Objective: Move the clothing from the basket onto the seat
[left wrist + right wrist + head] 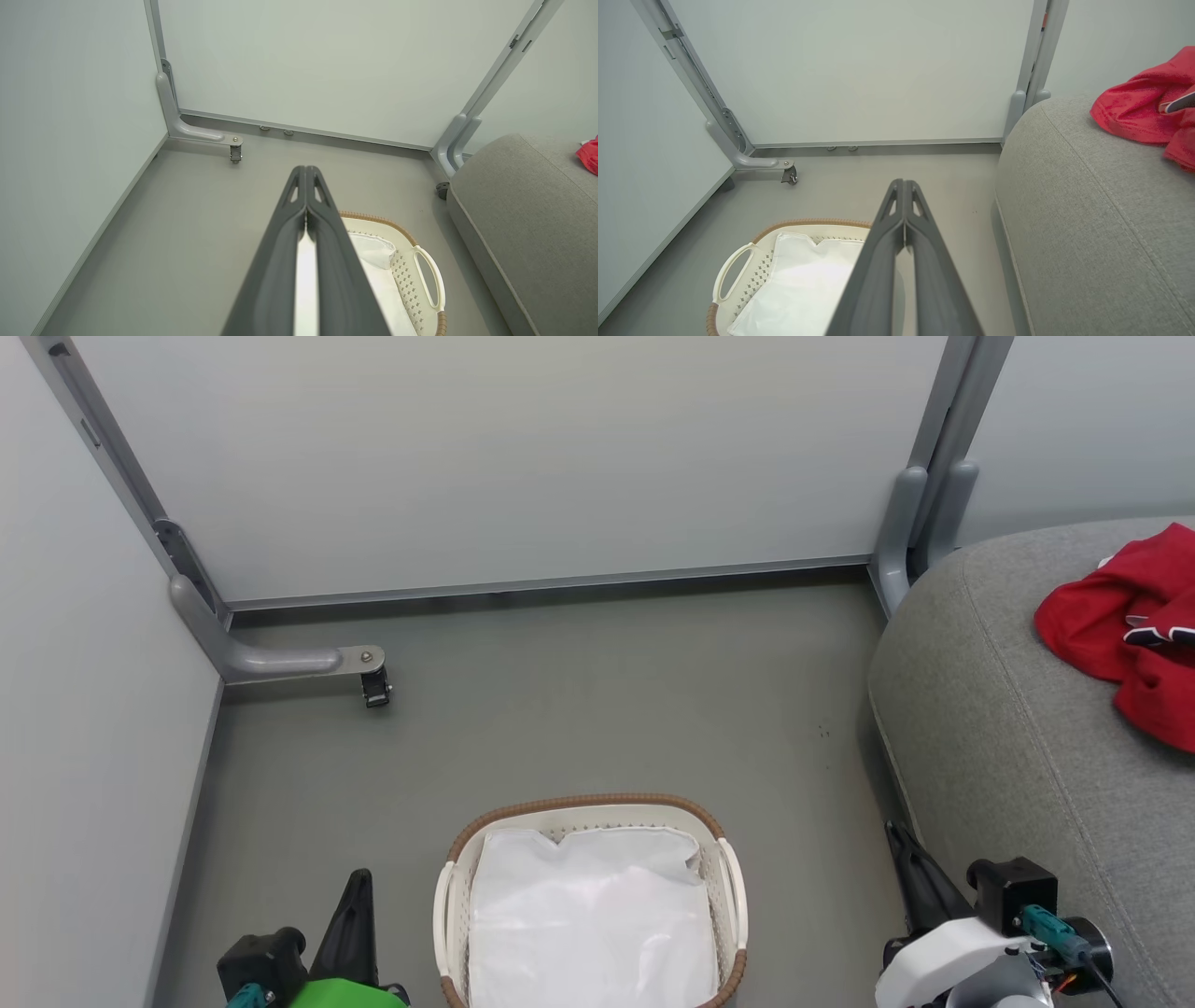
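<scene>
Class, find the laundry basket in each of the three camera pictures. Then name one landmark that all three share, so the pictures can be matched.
Head view: the basket is at bottom centre, cut off by the lower edge.
Left wrist view: the basket is at lower right of centre.
Right wrist view: the basket is at lower left.
Shared landmark: the small caster wheel, beyond the basket.

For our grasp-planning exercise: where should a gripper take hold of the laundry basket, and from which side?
Probably a side handle of the basket, from above: each is an open loop at the wall's top, so one finger could slip through and pinch it.
</scene>
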Available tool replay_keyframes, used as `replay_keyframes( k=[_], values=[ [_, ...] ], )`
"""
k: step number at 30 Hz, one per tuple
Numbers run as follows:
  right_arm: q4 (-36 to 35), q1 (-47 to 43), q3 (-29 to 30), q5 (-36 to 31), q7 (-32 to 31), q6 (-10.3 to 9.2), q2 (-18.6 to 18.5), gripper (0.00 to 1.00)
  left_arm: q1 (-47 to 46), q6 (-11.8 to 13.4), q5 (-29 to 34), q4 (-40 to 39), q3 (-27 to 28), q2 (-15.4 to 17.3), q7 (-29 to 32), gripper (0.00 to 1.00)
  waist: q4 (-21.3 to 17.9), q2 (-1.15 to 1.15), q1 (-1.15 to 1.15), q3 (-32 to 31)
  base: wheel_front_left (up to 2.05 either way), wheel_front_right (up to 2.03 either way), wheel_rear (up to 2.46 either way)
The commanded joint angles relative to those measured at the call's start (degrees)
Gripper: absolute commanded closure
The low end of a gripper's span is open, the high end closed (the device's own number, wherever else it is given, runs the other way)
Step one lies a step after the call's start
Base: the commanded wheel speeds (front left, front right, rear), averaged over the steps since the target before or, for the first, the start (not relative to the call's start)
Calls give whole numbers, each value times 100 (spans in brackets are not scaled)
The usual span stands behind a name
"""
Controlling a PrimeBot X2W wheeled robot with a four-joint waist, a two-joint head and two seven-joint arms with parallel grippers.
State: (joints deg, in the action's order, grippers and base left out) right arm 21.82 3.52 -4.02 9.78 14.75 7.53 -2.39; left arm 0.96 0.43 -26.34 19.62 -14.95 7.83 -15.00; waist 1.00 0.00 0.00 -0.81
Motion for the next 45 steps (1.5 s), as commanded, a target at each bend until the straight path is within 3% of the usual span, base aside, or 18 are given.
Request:
replay_keyframes(
  k=[1, 22, 45],
  values=[
    [-67, 65, 42, 252, -63, 0, -7, 100, -28, -26, -207, -61, 75, -12, 63, 100, -1, 0, 0, 1, 0, 0, 0],
    [-280, 128, 311, 2397, -613, -1, -21, 100, -236, -234, -1920, -201, 635, -139, 623, 100, -18, 0, 0, 18, 0, 0, 0],
    [-448, 188, 548, 4234, -1090, -3, -35, 100, -409, -420, -3388, -318, 1116, -249, 1103, 100, -36, 0, 0, 36, 0, 0, 0]
  ],
)
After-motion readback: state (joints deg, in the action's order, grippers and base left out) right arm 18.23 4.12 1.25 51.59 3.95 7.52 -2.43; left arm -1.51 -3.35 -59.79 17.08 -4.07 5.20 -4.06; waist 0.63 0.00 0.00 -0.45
